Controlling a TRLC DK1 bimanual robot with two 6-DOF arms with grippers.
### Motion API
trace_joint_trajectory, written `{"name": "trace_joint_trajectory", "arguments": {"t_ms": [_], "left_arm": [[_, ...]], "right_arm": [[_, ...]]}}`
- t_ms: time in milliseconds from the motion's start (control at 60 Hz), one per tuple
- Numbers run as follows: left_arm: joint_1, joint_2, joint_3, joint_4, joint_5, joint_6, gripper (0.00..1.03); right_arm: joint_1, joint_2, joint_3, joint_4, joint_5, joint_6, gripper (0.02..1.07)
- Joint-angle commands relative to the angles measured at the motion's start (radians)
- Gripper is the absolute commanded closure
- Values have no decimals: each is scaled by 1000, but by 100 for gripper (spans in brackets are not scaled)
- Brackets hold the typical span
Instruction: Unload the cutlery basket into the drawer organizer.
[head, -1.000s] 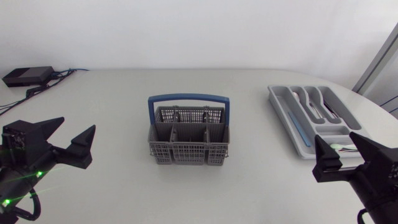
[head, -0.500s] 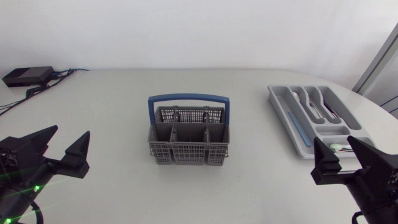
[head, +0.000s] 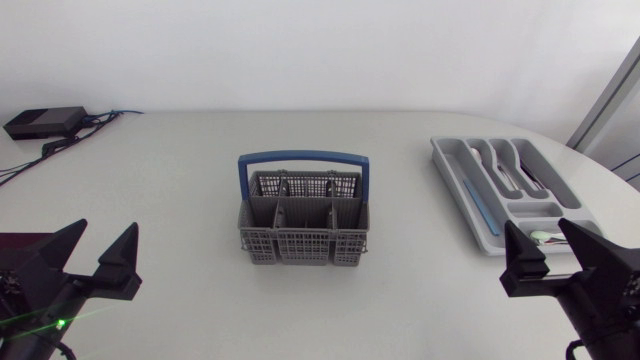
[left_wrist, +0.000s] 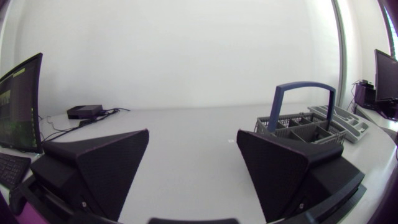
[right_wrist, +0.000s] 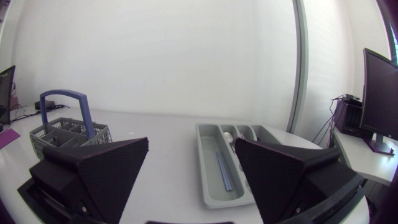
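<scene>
So the big white table (head: 200, 170) takes up nearly everything here, and most of it is bare surface. The left gripper (head: 106, 228) hangs over the near left part of it and the right gripper (head: 540, 226) over the near right. Both have their fingers spread wide with nothing between them.

The drawer organizer (head: 452, 165) lies well off to the right, close to where the table edge curves away, and the right gripper sits just at its near end. The cutlery basket (head: 303, 232) stands upright in the middle, blue handle (head: 303, 160) up, well apart from both grippers.

Progress-wise, I'd say nothing has been done yet. As far as I can see the basket compartments look empty in the head view, and nothing pokes up out of it in the left wrist view either. The cutlery (head: 515, 175) lies in the organizer slots. Something pale sits in the near compartment, partly hidden by the right gripper, so I can't tell what it is.

Room to move is plentiful around the basket. The tight spot is the organizer by the edge. A small black box (head: 45, 122) with cables sits at the far left corner.
</scene>
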Motion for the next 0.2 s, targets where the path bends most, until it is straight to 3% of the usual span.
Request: {"name": "trace_joint_trajectory", "arguments": {"t_ms": [0, 183], "left_arm": [[9, -48, -39, -11, -11, -43, 5], [9, -48, -39, -11, -11, -43, 5]], "right_arm": [[-4, -4, -20, 18, -3, 28, 7], [-4, -4, -20, 18, -3, 28, 7]]}}
